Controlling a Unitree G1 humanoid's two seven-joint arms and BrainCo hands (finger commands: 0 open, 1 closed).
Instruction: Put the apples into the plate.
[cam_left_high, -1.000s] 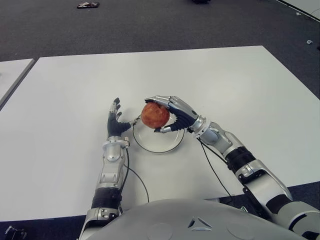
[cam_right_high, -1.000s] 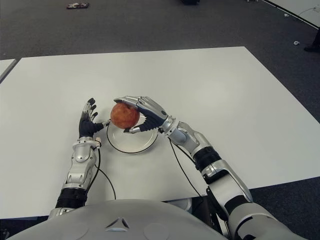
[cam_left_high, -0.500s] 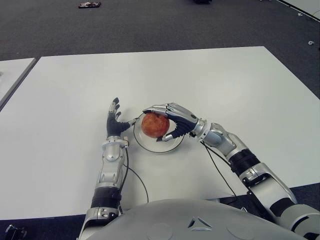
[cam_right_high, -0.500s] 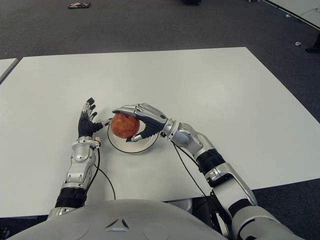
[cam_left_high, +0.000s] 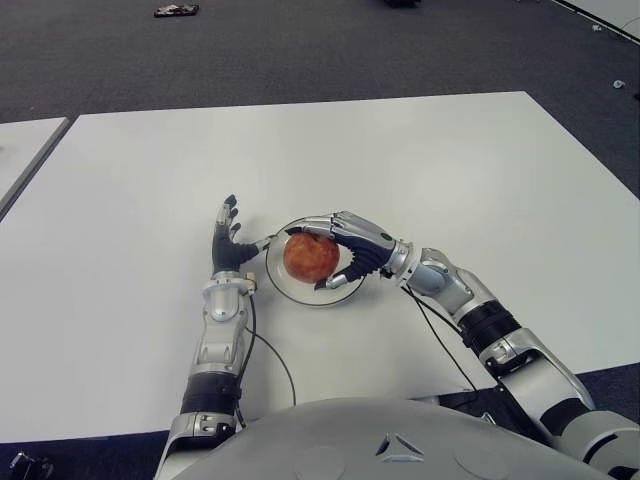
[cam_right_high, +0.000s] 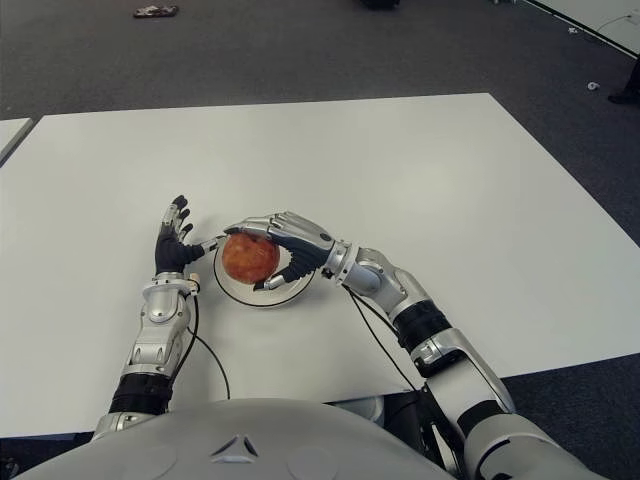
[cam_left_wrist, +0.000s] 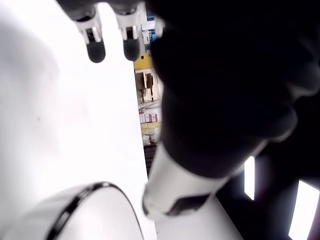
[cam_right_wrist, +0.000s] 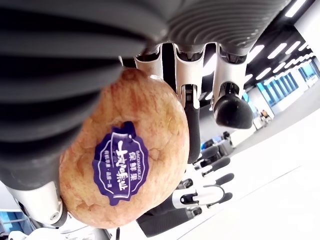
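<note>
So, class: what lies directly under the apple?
The plate lies under the apple, which the right hand grips. The plate's middle is covered, so contact cannot be seen. The left hand shows beside the plate, open.

plate (cam_left_high: 282, 286): its far rim and most of its middle are covered by the apple (cam_left_high: 311, 257) and the right hand (cam_left_high: 352, 250); whether the apple touches it cannot be told.
apple underside: hidden in both eye views; the right wrist view shows only its stickered face, cut off by the fingers (cam_right_wrist: 75, 75).
left hand (cam_left_high: 229, 246): the left wrist view is mostly filled by its dark bulk, only two fingertips showing.
dark thing on the floor (cam_left_high: 176, 10): too small to tell.
desk (cam_left_high: 450, 170): cut off at the left edge.
</note>
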